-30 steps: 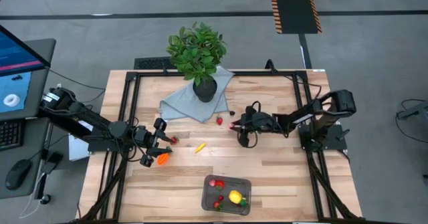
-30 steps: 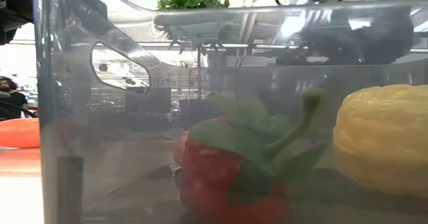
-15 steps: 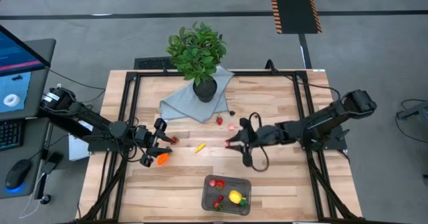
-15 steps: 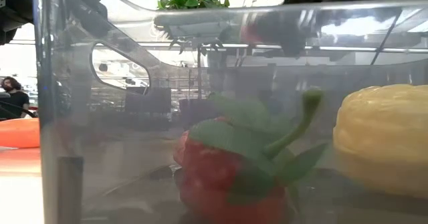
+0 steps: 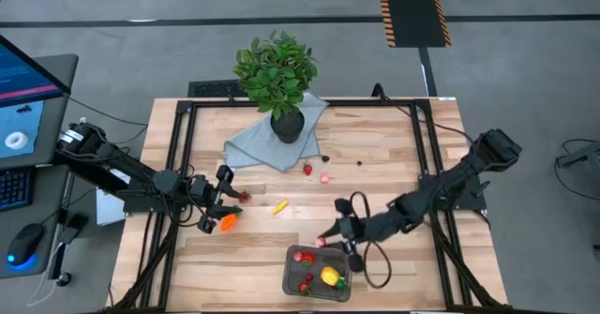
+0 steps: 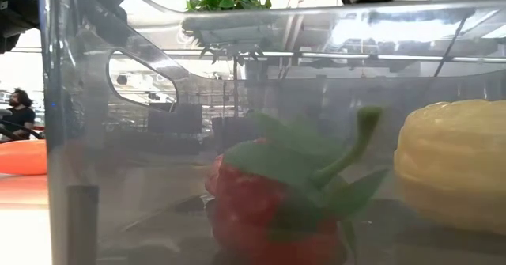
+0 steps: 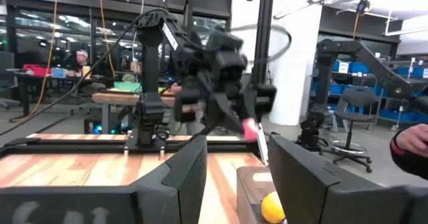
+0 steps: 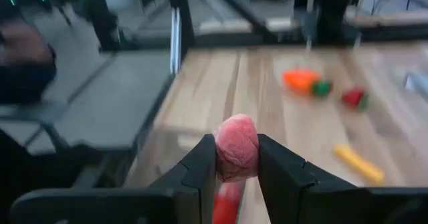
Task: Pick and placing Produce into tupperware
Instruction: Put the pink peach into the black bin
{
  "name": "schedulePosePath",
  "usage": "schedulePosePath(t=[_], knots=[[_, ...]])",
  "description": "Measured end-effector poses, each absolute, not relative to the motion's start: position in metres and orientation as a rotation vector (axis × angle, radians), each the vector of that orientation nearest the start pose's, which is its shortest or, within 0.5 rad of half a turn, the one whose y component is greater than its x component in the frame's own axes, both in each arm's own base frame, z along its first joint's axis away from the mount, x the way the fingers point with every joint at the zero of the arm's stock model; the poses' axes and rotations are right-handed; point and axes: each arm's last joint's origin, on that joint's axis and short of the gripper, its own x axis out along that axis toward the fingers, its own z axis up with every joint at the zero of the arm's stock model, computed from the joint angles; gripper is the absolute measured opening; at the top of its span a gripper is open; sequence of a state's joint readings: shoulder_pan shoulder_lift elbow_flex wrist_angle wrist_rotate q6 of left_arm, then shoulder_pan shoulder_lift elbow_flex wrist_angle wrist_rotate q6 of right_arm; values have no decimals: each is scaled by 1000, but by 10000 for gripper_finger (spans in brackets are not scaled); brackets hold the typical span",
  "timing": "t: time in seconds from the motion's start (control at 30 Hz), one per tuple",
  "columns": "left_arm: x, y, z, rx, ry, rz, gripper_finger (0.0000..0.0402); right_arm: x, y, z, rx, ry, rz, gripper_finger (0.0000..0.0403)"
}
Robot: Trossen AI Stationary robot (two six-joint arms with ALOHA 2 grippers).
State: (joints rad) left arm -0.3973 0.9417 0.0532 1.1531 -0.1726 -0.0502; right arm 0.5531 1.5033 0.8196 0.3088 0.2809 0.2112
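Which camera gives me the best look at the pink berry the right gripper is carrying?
The right wrist view: the pink berry sits pinched between the right gripper's fingers, filling mid-frame. The high view shows only a pink speck by the tupperware rim. The left wrist view shows it blurred, far off. The low view does not show it.

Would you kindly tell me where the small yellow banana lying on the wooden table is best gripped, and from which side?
Grip the small yellow banana across its narrow middle, coming straight down from above. It lies flat and alone on the wooden table, slanted, so the fingers should close across its short width, turned square to its long axis. The left gripper is nearest.
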Motion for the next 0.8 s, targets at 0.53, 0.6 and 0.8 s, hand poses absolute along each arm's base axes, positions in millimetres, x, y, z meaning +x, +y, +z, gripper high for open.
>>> schedulePosePath(t=[0.53, 0.6, 0.8], knots=[[149, -57, 186, -156, -203, -234, 148, 309, 235, 175, 165, 524, 246, 119], [149, -57, 185, -163, -189, -234, 148, 311, 237, 166, 187, 554, 232, 119], [150, -57, 183, -196, -172, -237, 148, 312, 236, 153, 241, 602, 190, 148]])
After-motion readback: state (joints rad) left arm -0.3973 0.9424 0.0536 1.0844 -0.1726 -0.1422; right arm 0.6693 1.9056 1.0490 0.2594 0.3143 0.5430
